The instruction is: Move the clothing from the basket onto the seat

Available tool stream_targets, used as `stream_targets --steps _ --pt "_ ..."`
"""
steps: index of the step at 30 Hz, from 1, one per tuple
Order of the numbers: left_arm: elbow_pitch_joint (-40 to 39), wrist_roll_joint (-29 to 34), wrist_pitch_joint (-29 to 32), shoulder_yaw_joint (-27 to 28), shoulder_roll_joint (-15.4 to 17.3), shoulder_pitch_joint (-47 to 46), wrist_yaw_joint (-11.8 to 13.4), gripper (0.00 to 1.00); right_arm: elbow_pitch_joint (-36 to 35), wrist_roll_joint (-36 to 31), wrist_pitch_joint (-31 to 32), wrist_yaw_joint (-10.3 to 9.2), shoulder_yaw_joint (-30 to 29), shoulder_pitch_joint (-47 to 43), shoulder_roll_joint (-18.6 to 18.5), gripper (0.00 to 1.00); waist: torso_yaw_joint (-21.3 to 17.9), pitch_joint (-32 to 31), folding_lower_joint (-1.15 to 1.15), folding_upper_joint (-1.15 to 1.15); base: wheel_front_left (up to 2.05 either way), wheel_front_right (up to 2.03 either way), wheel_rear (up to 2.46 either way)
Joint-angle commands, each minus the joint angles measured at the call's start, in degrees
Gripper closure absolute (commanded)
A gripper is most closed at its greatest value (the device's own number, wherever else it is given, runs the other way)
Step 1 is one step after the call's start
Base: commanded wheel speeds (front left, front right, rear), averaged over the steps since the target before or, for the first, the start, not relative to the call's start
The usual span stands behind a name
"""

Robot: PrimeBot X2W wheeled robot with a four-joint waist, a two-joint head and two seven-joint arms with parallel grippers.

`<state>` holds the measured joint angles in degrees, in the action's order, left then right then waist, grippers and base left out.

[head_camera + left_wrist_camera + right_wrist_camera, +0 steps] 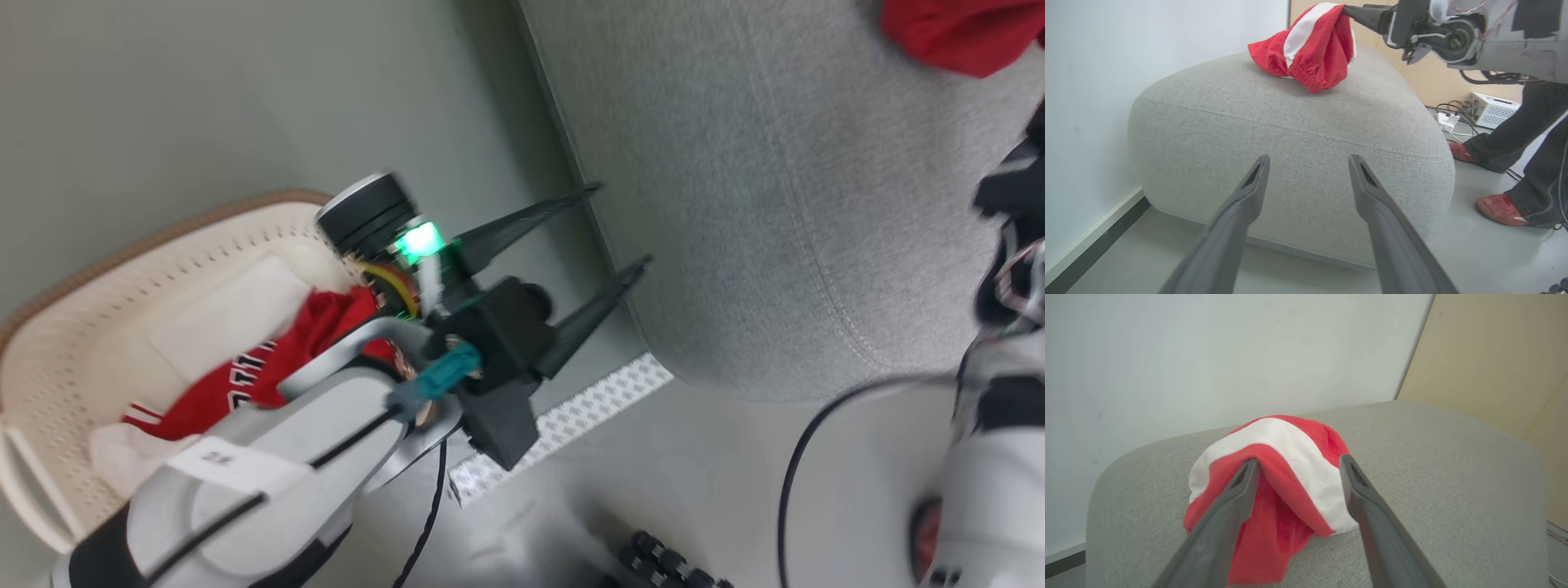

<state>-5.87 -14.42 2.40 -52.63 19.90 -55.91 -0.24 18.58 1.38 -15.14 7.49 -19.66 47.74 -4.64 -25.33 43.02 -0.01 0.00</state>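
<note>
Currently, seat (1290,134): a large grey cushion, with one red-and-white garment (1310,49) heaped on its top.
Basket (163,237): set on the floor (1474,253) near the seat, with more red clothing (237,384) lying inside.
Left tool (1309,157): held open and empty, pointed at the seat's side.
Right tool (1299,458): fingers spread apart around the garment on the seat.

Clothing (237,388) in basket (82,343), 8 o'clock
Crumpled red (white markings); another garment (963,33) sits bunched on the grey seat (775,204), 1 o'clock.
</note>
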Motion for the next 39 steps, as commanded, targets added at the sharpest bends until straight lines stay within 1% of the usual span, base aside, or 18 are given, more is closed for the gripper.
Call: stream_targets --steps 1,2,3,4,9,15,18,19,20,22,26,29,33,39 --pt "0.48 -0.97 -1.60 0.74 0.16 2.35 1.05 0.00 -2.20 0.52 -0.08 0.01 2.17 -2.97 0.63 0.00 2.45 -4.57 0.01 0.00 0.00 0.00 0.00" --pt "0.70 -1.47 -2.19 1.18 0.31 3.26 1.75 0.00 -3.30 0.72 -0.08 0.01 3.63 -4.32 0.80 0.00 2.93 -5.46 0.01 0.00 0.00 0.00 0.00" --pt "0.70 -1.47 -2.19 1.18 0.31 3.26 1.75 0.00 -3.30 0.72 -0.08 0.01 3.63 -4.32 0.80 0.00 2.93 -5.46 0.01 0.00 0.00 0.00 0.00" --pt "0.97 -2.05 -3.16 1.60 0.43 4.21 2.37 0.00 -4.43 0.78 -0.08 0.01 4.99 -5.59 0.87 0.00 3.51 -6.50 0.01 0.00 0.00 0.00 0.00" --pt "2.21 -4.02 -6.91 4.17 0.98 8.06 5.40 0.00 -7.87 3.75 -0.09 0.01 13.60 -9.78 0.63 0.00 6.59 -11.32 0.01 0.00 0.00 0.00 0.00" --pt "4.48 -7.57 -12.16 7.27 0.24 12.31 7.89 0.00 -9.01 8.91 -0.09 0.01 25.64 -12.52 -3.65 0.00 10.95 -17.09 0.01 0.00 0.00 0.00 0.00" --pt "5.86 -9.54 -14.55 8.86 0.16 14.98 9.00 0.00 -9.55 11.40 -0.08 0.01 31.13 -14.09 -6.38 0.00 13.24 -20.43 0.01 0.00 0.00 0.00 0.00" --pt "6.11 -10.01 -15.03 9.43 0.19 15.87 9.60 0.00 -9.79 12.35 -0.09 0.01 32.88 -14.56 -7.10 0.00 13.92 -21.42 0.01 0.00 0.00 0.00 0.00" --pt "6.66 -10.92 -15.93 10.95 0.18 18.03 10.73 0.00 -10.16 13.88 -0.08 0.01 36.01 -15.58 -8.34 0.00 15.34 -23.55 0.01 0.00 0.00 0.00 0.00" --pt "6.77 -12.73 -16.64 13.19 -0.14 20.71 12.59 0.00 -10.92 15.18 -0.09 0.01 38.69 -16.75 -9.39 0.00 16.59 -25.55 0.01 0.00 0.00 0.00 0.00" --pt "6.15 -13.78 -17.27 16.38 0.29 25.21 15.03 0.00 -11.99 16.79 -0.09 0.01 41.98 -19.78 -10.39 0.00 18.66 -28.71 0.01 0.00 0.00 0.00 0.00" --pt "5.55 -13.67 -17.52 18.24 0.85 28.39 16.18 0.00 -12.32 16.67 -0.08 0.01 43.12 -21.84 -10.69 0.00 19.89 -30.91 0.01 0.00 0.00 0.00 0.00" --pt "3.73 -12.91 -17.57 21.84 1.06 33.27 18.13 0.00 -12.16 16.54 -0.08 0.01 44.79 -24.49 -11.06 0.00 20.42 -34.39 0.01 0.00 0.00 0.00 0.00" --pt "1.00 -12.03 -17.61 27.96 0.55 43.08 19.88 0.00 -11.11 17.20 -0.09 0.01 44.49 -29.03 -11.28 0.00 21.04 -39.78 0.01 0.00 0.00 0.00 0.00"
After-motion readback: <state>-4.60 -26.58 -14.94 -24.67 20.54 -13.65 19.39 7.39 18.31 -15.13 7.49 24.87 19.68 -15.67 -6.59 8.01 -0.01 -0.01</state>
